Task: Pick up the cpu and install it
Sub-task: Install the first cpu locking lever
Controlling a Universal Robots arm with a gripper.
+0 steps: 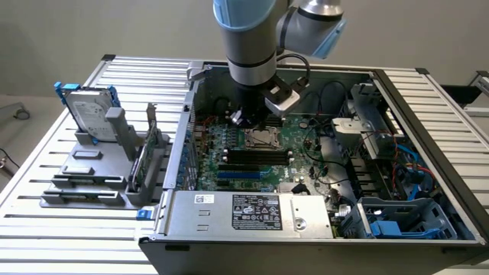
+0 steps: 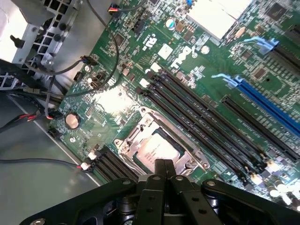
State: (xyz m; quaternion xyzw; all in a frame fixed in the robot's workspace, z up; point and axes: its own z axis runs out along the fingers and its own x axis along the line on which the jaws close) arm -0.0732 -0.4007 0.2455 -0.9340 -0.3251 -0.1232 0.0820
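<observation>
Fingers of the gripper stand pressed together with nothing between them, poised just above the socket on the motherboard. The cpu lies flat inside that socket, its pale silver top framed by the metal rim, so it looks already seated, though whether the retaining frame is latched cannot be told. In the exterior view the arm reaches down into the open case, and the gripper hangs over the socket near the board's far edge, toward the case's back wall.

As a judgement, the cpu is light, thin and fully rigid, and its polished lid would be slippery against bare metal fingers. It is fragile in the ways that matter: the contact side must not be scraped, and the socket's fine pins below bend easily if the chip drops in tilted or gets pushed sideways. The sensible hold is across 2 opposite edges, level, with modest force, never on the underside. With the chip sunk inside the rim, those edges are barely exposed, so there is little room for a pinch.

Black memory slots run just beside the socket, and blue slots lie beyond them. Loose cables cross the board's corner nearby. Outside the case, a hard drive stands in a grey rack at the table's edge on the exterior view's left.
</observation>
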